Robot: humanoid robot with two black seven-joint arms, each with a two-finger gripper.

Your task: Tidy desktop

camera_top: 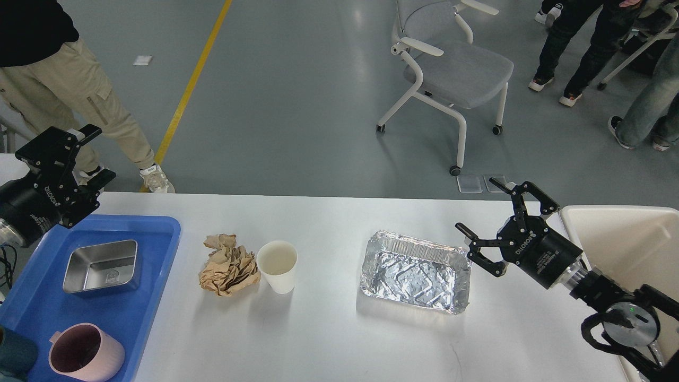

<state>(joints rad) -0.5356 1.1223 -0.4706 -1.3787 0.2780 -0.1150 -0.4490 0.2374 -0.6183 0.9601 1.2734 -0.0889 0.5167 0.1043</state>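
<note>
Desktop (329,339), white with rounded corners, spans the lower part of the head view and lies beneath both grippers. Right gripper (484,213) is released: its two fingers are spread wide apart and hold nothing. It hangs above the desktop's right portion. Just to the left of this gripper, and slightly nearer the robot, sits an empty foil tray (415,270), flat on the desktop; the lower finger looks close to the tray's right rim, but is well above it. Directly to the right of the gripper, a cream-coloured bin (626,239) stands at the desktop's right end, partly behind the arm. Left gripper (94,154) is also released, with its fingers apart and nothing between them. It is raised above the far left corner of the desktop. Below it and nearer the robot lies a blue plastic tray (154,276) holding a rectangular steel container (102,266), a pink mug (85,353) and part of a dark teal item (13,353) at the view's edge. To the right of the left gripper, well apart from it, a crumpled brown paper (228,264) rests on the desktop, with a white paper cup (278,265) upright just beside it on the side toward the right gripper. Both items lie between the blue tray and the foil tray.
</note>
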